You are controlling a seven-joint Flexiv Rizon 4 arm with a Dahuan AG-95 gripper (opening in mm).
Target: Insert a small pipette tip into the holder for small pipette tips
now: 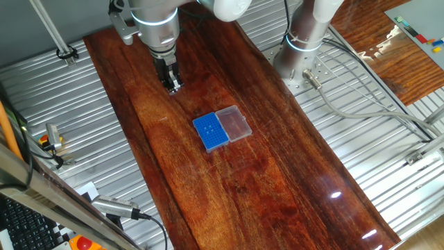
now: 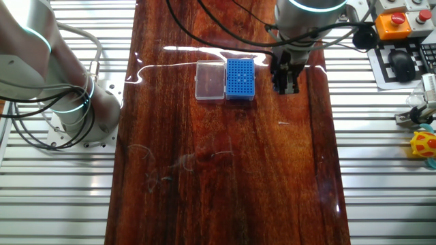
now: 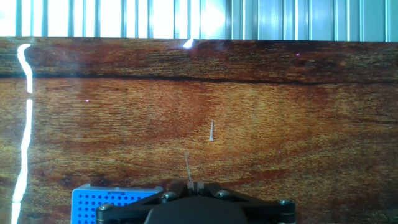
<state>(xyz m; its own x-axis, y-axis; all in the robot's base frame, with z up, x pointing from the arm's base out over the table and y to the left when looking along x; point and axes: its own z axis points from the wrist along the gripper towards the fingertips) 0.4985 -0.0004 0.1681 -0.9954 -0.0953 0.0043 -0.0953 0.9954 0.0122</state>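
Note:
The bright-blue holder for small pipette tips (image 1: 210,132) lies on the wooden table with its clear lid (image 1: 233,123) open beside it. It also shows in the other fixed view (image 2: 240,78) and at the lower left of the hand view (image 3: 102,199). My gripper (image 1: 173,86) hangs above the table beside the holder, also in the other fixed view (image 2: 286,85). Its jaws are closed together in the hand view (image 3: 193,184), with a thin pale pipette tip (image 3: 186,165) sticking out between them. Another small tip (image 3: 211,131) lies loose on the wood (image 2: 282,123).
The wooden board (image 1: 229,187) is flanked by ribbed metal table surface (image 1: 62,104). The arm base (image 1: 305,52) stands at the board's edge. An emergency stop button (image 2: 394,24) and a keyboard sit beyond the board in the other fixed view.

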